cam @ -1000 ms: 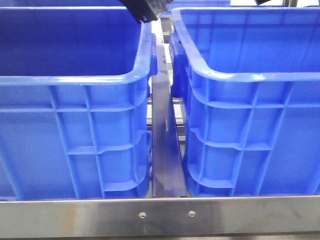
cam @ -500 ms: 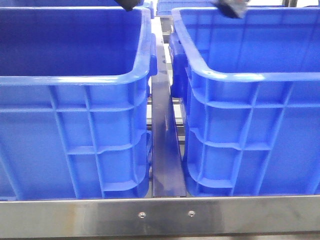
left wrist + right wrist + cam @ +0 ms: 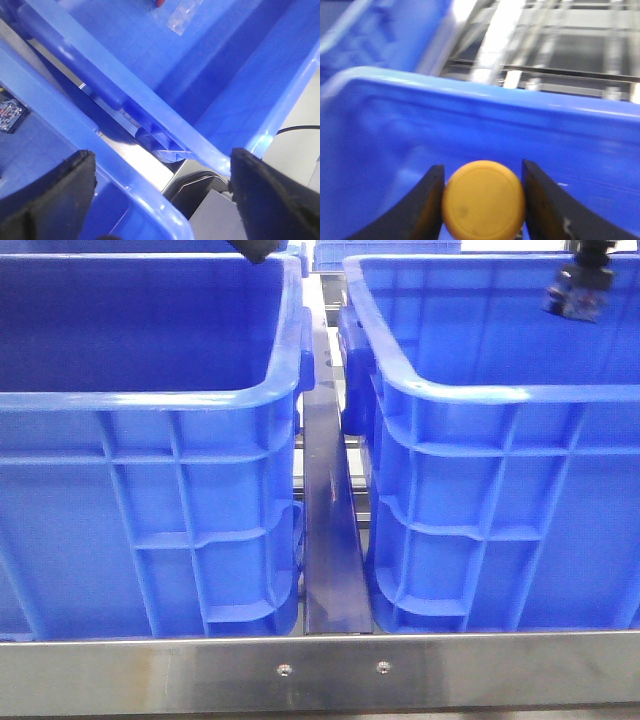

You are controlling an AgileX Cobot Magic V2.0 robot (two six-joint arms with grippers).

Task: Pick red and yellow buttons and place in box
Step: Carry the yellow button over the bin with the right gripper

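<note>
My right gripper [image 3: 482,192] is shut on the yellow button [image 3: 483,202], a round yellow-orange disc held by its sides between the two fingers. In the front view that gripper [image 3: 580,288] hangs over the inside of the right blue box [image 3: 500,395], near its far wall. My left gripper [image 3: 162,180] is open and empty, its jaws wide apart above the gap between the two boxes. Only a bit of the left arm [image 3: 257,249] shows in the front view. A small red piece [image 3: 159,3], cut off by the frame edge, lies on a box floor.
The left blue box [image 3: 150,400] stands beside the right one, with a metal rail [image 3: 330,530] in the narrow gap between them. A steel bar [image 3: 320,670] runs along the front. A clear strip [image 3: 184,17] lies by the red piece. A small dark object [image 3: 9,115] lies in the other box.
The right gripper has moved right and down over the right box. The left arm moved a little left and up at the top of the front view, then held still.
</note>
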